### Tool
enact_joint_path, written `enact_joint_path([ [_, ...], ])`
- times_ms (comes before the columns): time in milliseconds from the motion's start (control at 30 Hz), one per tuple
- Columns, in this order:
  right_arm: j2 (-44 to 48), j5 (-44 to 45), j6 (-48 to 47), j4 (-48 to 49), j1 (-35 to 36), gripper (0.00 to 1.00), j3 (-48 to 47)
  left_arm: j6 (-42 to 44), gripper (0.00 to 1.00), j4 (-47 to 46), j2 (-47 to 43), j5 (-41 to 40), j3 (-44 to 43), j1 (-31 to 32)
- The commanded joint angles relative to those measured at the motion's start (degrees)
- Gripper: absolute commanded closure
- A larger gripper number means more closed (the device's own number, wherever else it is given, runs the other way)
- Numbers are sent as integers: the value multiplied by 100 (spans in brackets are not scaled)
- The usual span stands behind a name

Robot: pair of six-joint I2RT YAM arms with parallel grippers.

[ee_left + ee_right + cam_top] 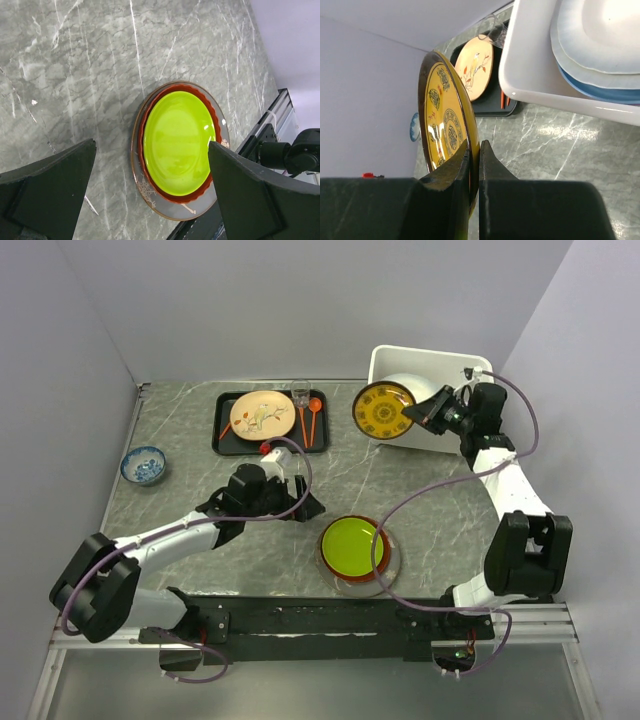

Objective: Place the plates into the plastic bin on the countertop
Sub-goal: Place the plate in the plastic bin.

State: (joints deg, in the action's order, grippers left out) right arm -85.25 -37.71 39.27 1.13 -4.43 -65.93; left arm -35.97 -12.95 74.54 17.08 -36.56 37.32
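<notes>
Right jaws are pinching the gold plate [383, 411] by its rim, on edge, just outside the bin [382, 362]. Left jaws are hanging wide open and empty near the green plate [352, 545] on the desk [190, 440]. Plates are looking stiff, glossy, likely slick and brittle, so the rim is suiting best for a hold.

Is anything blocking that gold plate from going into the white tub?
Nothing visible. The right gripper holds the gold-patterned plate on edge right beside the plastic bin; only its own rim lies between, and pale plates already lie inside.
</notes>
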Motion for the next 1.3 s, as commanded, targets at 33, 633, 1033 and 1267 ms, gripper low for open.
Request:
enact_joint_path([
  [33,-193,-87,239,336,-85,100,-394,63,1,-190,-195,67,-54,-14],
  [633,-887,141,599,379,-436,100,-1211,195,1,-287,139,428,-220,-14],
  [1033,-1362,396,740,467,-472,100,-1554,318,1,-67,122,226,-264,-14],
  [1267,-1687,651,811,415,-489,100,-1870,362,1,47,-18,138,-177,-14],
])
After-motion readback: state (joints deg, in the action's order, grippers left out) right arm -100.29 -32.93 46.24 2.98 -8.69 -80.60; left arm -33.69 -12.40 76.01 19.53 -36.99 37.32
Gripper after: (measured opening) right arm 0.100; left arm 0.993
